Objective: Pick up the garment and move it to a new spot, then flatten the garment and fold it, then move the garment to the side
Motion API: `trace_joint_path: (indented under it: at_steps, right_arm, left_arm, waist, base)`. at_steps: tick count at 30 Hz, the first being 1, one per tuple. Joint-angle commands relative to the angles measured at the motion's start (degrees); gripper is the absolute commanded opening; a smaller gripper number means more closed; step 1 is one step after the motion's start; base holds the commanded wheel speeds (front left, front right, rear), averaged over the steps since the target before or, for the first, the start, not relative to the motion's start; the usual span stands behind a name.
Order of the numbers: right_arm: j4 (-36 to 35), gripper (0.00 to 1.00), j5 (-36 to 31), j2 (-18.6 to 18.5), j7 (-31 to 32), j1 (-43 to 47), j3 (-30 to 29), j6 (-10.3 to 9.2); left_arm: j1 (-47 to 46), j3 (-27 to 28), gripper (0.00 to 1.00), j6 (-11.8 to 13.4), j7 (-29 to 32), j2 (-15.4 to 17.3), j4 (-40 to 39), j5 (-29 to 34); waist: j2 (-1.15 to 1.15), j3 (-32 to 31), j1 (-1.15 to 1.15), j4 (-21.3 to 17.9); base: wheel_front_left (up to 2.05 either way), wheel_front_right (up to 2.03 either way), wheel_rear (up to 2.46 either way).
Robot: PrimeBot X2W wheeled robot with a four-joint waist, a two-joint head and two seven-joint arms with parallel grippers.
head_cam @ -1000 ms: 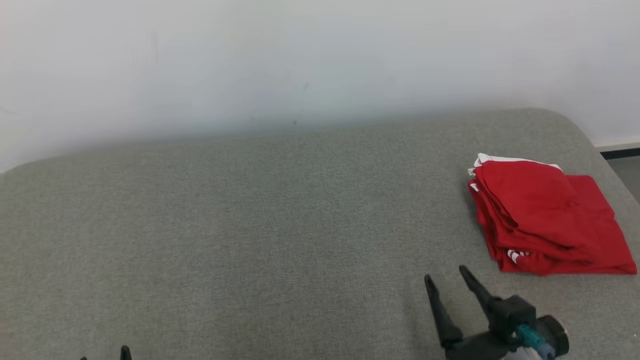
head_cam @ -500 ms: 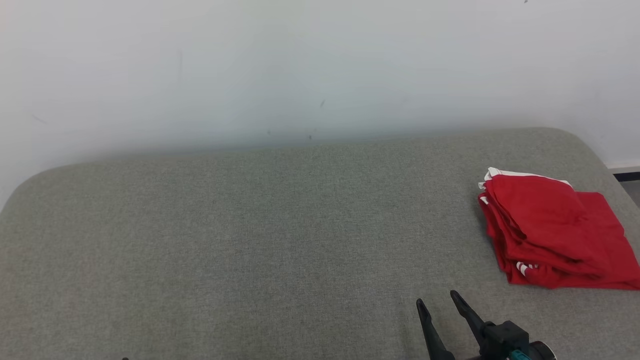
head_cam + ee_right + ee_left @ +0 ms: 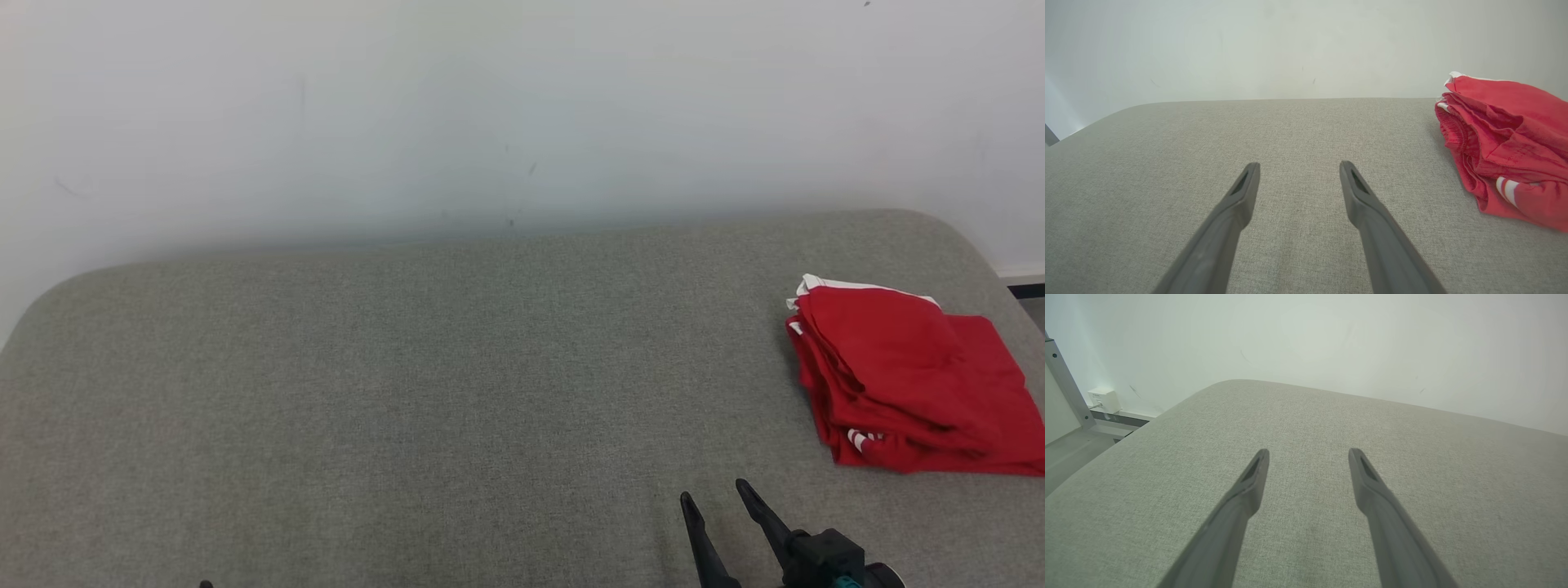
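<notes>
A folded red garment (image 3: pixel 906 384) with white trim lies at the right edge of a grey fabric-covered bed (image 3: pixel 408 392), toward its far right corner. The right hand (image 3: pixel 713 491) is near the bed's front edge, left of the garment and apart from it. Its two dark fingers are spread and hold nothing. From its wrist camera, the left hand (image 3: pixel 1309 451) is over the bed's left part, fingers also spread and empty. A plain pale wall (image 3: pixel 490 106) rises behind the far edge.
</notes>
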Motion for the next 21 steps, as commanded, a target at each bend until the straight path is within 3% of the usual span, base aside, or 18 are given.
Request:
trace_joint_path:
  at_steps: [1, 21]
  right_arm:
    - [0.1, 1.0, 0.5, 0.2, -0.3, 0.5, -0.1, -0.01]
    - [0.2, 1.0, 0.6, 0.5, -0.4, 0.8, -0.2, -0.01]
  left_arm:
    - [0.3, 0.0, 1.0, -0.4, -0.1, -0.1, -0.2, -0.1]
    - [-0.3, -0.4, 1.0, -0.7, -0.1, -0.1, -0.2, -0.5]
  waist:
    - [0.0, 0.1, 0.0, -0.1]
    - [0.0, 0.5, 0.0, -0.3]
  base:
    - [0.0, 0.0, 0.0]
    - [0.0, 0.0, 0.0]
